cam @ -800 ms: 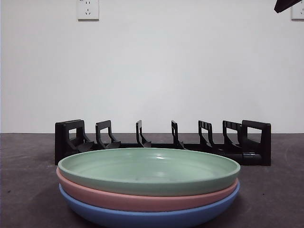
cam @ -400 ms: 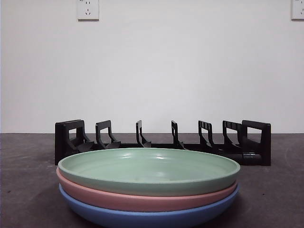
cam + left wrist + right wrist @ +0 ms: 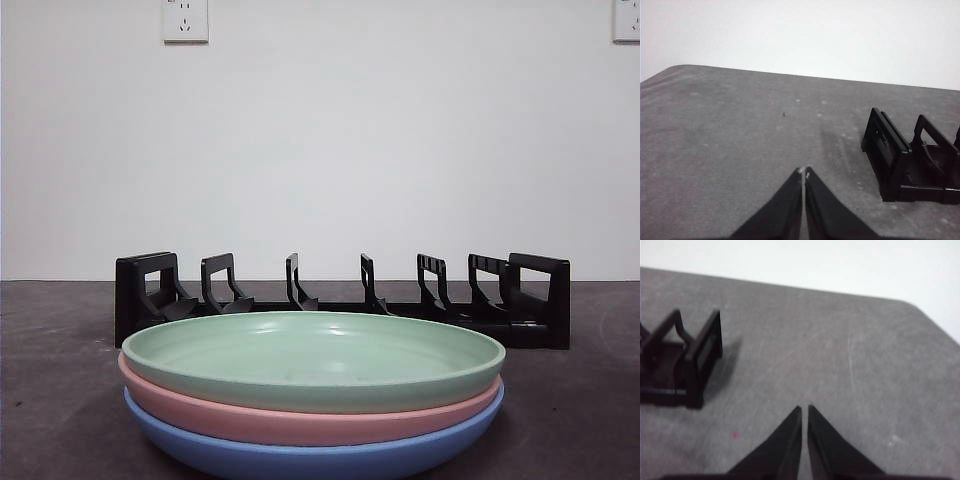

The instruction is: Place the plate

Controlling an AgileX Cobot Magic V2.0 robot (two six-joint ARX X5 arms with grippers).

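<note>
Three plates sit stacked at the near edge of the surface [image 3: 50, 400] at 6 o'clock: the top plate [image 3: 313, 355] rests in the middle plate [image 3: 300, 423], which rests in the bottom plate [image 3: 320, 460]. Behind the stack, toward 12 o'clock, the rack [image 3: 340, 300] runs across from 9 to 3 o'clock, its slots holding nothing. Behind the rack stands the wall [image 3: 320, 150], with one socket [image 3: 185, 20] at 11 o'clock and another socket [image 3: 626, 20] at 2 o'clock.

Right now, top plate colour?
Pale green; the top plate shows best in the front view.
</note>
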